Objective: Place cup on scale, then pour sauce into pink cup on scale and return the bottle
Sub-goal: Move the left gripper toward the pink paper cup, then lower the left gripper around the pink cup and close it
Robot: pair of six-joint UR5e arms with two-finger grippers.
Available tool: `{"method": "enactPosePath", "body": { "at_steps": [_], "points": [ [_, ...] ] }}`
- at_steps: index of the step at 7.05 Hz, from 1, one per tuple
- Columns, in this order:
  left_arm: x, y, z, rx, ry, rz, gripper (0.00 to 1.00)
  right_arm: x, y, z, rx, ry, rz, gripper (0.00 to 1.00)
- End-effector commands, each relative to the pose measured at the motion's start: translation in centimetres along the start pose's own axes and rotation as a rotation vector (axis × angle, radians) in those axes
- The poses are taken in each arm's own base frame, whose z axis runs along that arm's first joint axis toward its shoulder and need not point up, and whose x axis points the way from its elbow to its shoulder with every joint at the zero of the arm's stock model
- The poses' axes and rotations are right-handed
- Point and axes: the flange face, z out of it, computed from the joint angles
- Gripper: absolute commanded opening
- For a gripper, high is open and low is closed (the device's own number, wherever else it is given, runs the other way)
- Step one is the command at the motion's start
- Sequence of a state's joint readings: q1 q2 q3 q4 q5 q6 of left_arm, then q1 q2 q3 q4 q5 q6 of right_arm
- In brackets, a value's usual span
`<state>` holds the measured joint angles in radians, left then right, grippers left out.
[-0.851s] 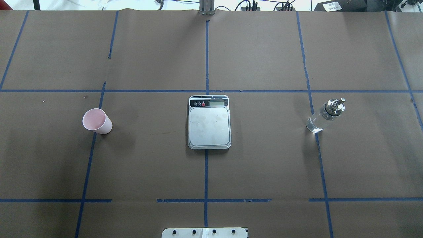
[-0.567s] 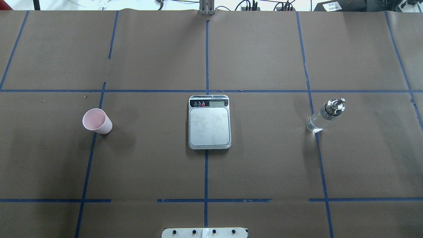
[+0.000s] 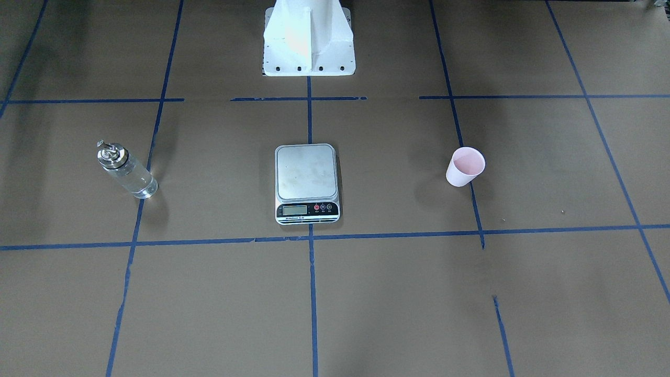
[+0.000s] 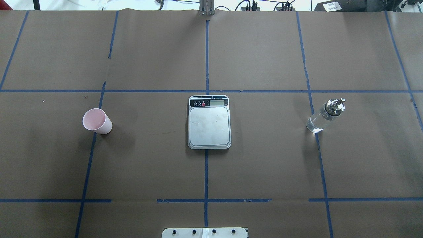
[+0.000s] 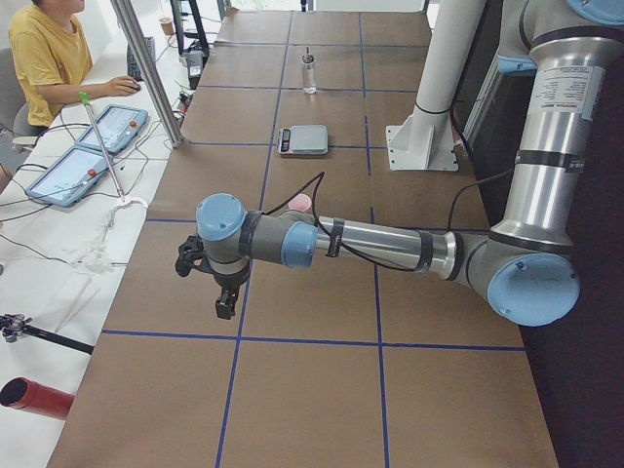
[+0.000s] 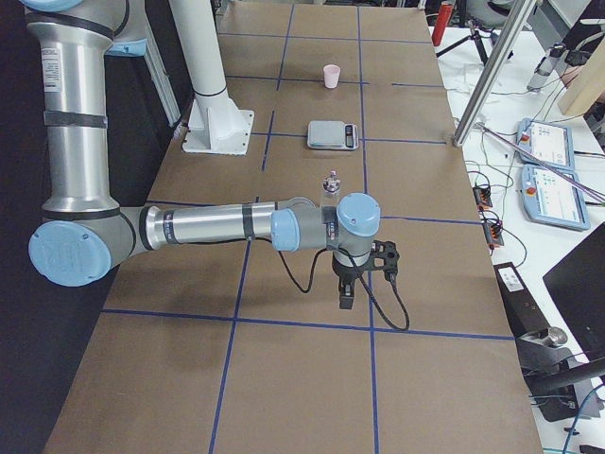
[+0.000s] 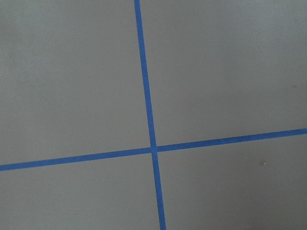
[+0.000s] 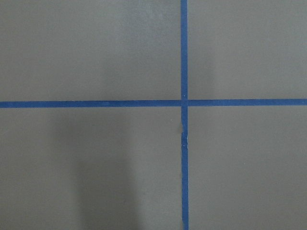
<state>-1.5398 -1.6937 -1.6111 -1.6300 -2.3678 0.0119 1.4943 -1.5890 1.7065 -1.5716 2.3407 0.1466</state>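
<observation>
- Surface: the table [image 4: 264, 165] is covered in brown paper, marked into squares with blue tape [image 4: 206, 175].
- Nearest me, my white base plate [image 4: 205, 233] sits at the table's edge on the centre tape line.
- Middle row, left: the cup [image 4: 97, 121] stands upright on the paper over a tape line, mouth up, well apart from the scale. It is not on the platform.
- Middle row, centre: the scale [image 4: 209, 122] lies flat on the centre line, its display strip on the side far from me.
- Middle row, right: the bottle [image 4: 325, 115] stands upright on a tape line, well apart from the scale, cap on. Clear sauce [image 4: 314, 125] shows through the glass.
- Far edge: cables [image 4: 251, 5] run past the paper's end.
- Room: a person [image 5: 44, 49] in a yellow shirt sits at a bench beyond the far edge, toward my right.
- My left pincer [image 5: 225, 304] hangs fingers-down above the paper beyond the cup, touching nothing. I cannot tell how far apart its fingers are.
- My right pincer [image 6: 346, 295] hangs likewise beyond the bottle, touching nothing. Its spread cannot be judged either.
- Both wrist cameras look down on tape crossings.
</observation>
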Motion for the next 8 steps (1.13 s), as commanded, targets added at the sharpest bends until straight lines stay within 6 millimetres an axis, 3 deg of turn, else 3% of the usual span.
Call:
{"method": "enactPosePath", "body": {
  "at_steps": [1, 2, 3, 5, 7, 8],
  "points": [
    [11.3, -1.3, 2.0, -0.002, 0.045, 0.044, 1.00, -1.1, 1.0, 0.3, 0.027, -0.074, -0.052, 1.00],
    [18.4, -1.0, 3.8, -0.018, 0.096, 0.028, 1.00, -1.4, 1.1, 0.4, 0.027, -0.092, -0.051, 1.00],
    [22.0, -0.3, 6.7, -0.077, 0.119, -0.022, 1.00, -1.8, 1.2, 0.6, 0.021, -0.110, -0.058, 1.00],
    [30.3, -0.8, 10.3, -0.152, 0.156, -0.078, 0.99, -1.7, 2.5, 1.6, 0.043, -0.117, -0.108, 1.00],
    [33.4, 1.3, 13.6, -0.222, 0.157, -0.047, 0.99, -1.7, 2.8, 2.6, 0.029, -0.117, -0.115, 1.00],
    [33.8, 1.4, 13.6, -0.222, 0.160, -0.038, 0.99, -1.8, 2.8, 2.7, 0.027, -0.118, -0.117, 1.00]
  ]
}}
